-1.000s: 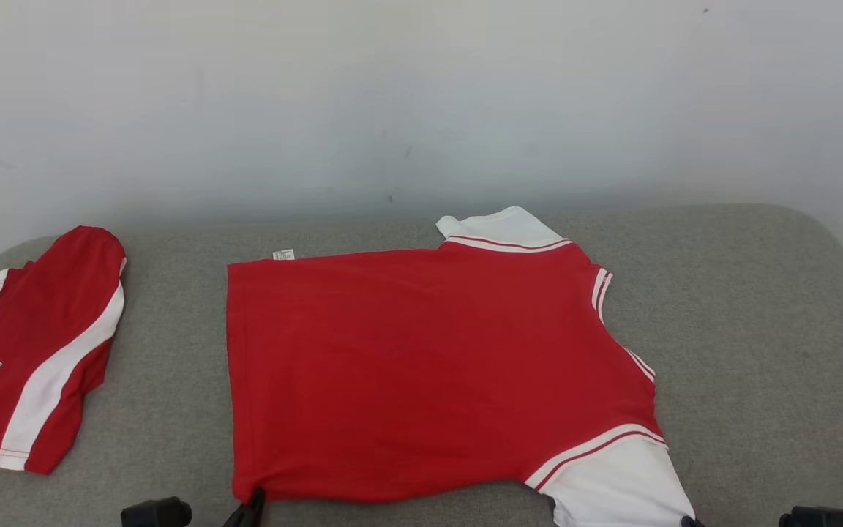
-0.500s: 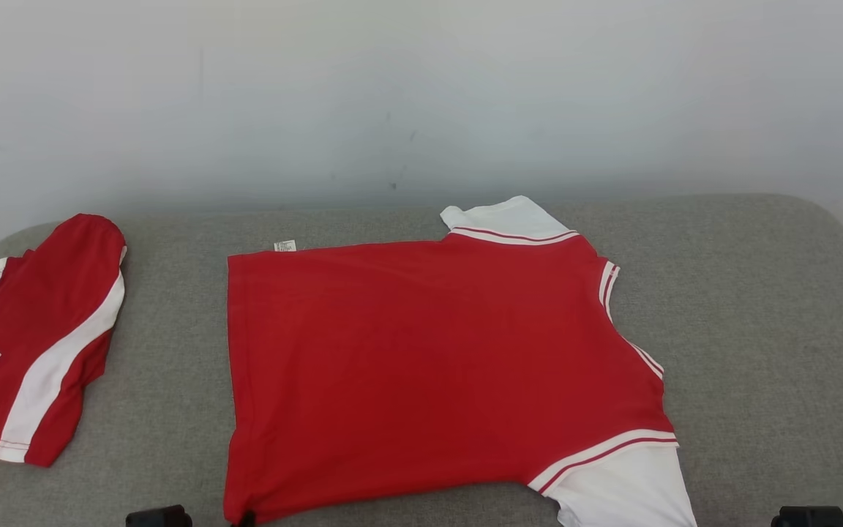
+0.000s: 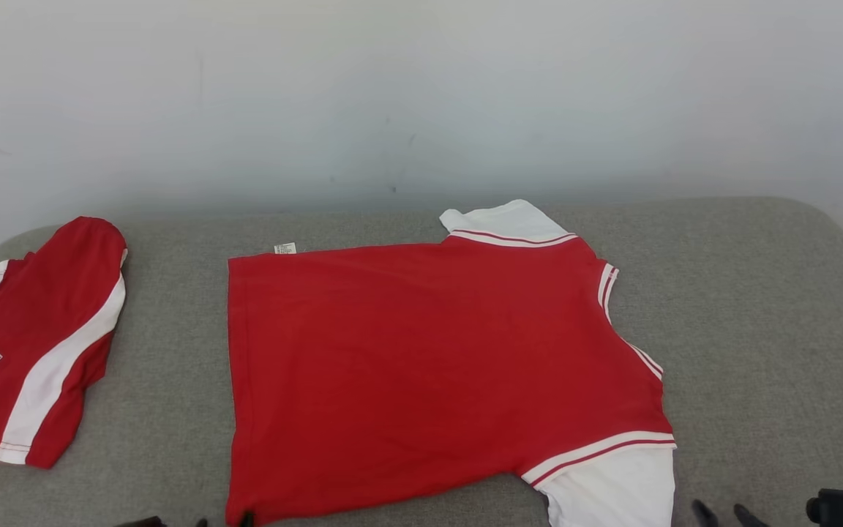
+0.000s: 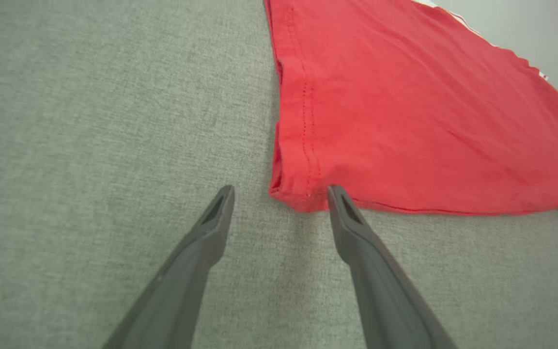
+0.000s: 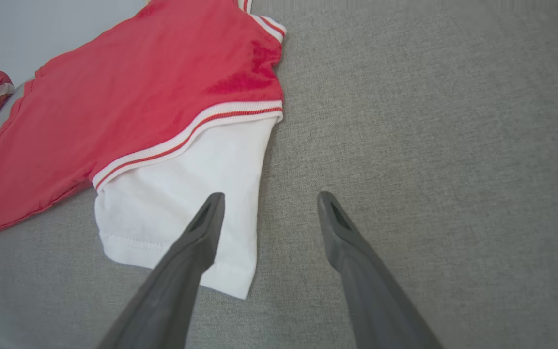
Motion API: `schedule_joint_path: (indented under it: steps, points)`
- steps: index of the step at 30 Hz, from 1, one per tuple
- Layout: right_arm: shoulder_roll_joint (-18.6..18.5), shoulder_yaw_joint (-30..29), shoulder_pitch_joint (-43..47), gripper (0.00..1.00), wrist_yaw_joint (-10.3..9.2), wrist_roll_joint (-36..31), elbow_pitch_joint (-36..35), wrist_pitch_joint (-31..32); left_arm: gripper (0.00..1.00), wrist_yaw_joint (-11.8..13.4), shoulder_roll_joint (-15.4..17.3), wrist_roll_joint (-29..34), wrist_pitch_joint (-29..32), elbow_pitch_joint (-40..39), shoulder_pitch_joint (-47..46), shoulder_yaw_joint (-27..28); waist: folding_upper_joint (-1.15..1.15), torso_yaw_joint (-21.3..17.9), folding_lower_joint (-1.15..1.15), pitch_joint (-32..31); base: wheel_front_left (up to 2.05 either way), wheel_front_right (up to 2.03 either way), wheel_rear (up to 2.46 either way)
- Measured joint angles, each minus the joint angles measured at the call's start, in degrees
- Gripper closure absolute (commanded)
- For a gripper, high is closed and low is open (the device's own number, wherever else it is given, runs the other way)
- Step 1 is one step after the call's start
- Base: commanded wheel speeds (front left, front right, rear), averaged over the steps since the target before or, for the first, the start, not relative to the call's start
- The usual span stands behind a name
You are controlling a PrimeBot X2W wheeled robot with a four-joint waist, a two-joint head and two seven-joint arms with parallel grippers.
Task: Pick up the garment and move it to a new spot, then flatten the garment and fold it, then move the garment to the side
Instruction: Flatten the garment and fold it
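1. The left gripper is held wide apart and empty, with the hem corner of the garment between its tips.
2. The right gripper is held wide apart and empty, over the white sleeve.
3. The garment is laid flat at frame centre.

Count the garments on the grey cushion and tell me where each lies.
2. The red shirt with white sleeves lies spread flat in the middle; the smaller red garment lies bunched at the left. More could sit outside view.

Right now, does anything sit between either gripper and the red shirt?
Nothing visible does. The left gripper, open, flanks the hem corner of the red shirt. The right gripper, open, is at the edge of the white sleeve. The red shorts lie apart, further left on the grey cushion.
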Motion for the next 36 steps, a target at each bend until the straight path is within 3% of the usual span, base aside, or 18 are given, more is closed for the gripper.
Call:
schedule_joint_path:
  steps: [7,16,26,36]
  points:
    - [-0.1,-2.2,-0.2,0.0,-0.8,-1.5,-2.9,-5.3,0.0,1.7,1.4,0.4,-5.2,-5.7,0.3,3.0,0.0,0.4,0.0,-0.3,0.0,0.0,0.0]
    - [1.0,-2.9,-6.1,0.0,-1.81,-8.3,-5.8,-12.1,0.0,3.0,1.9,1.0,-7.2,-11.9,1.4,7.4,0.0,-0.8,0.0,-0.9,0.0,0.0,0.0]
    - [-0.9,-5.9,-6.9,0.0,-2.85,-13.7,-8.5,-13.8,0.0,4.0,2.7,4.5,-7.7,-18.8,3.9,11.3,0.0,-3.2,0.0,-0.4,0.0,0.0,0.0]
    - [-2.6,-6.9,-4.0,0.0,-3.88,-19.9,-11.6,-13.9,0.0,4.0,5.1,11.8,-7.7,-22.2,9.1,13.8,0.0,-3.5,0.0,-0.1,0.0,0.0,0.0]
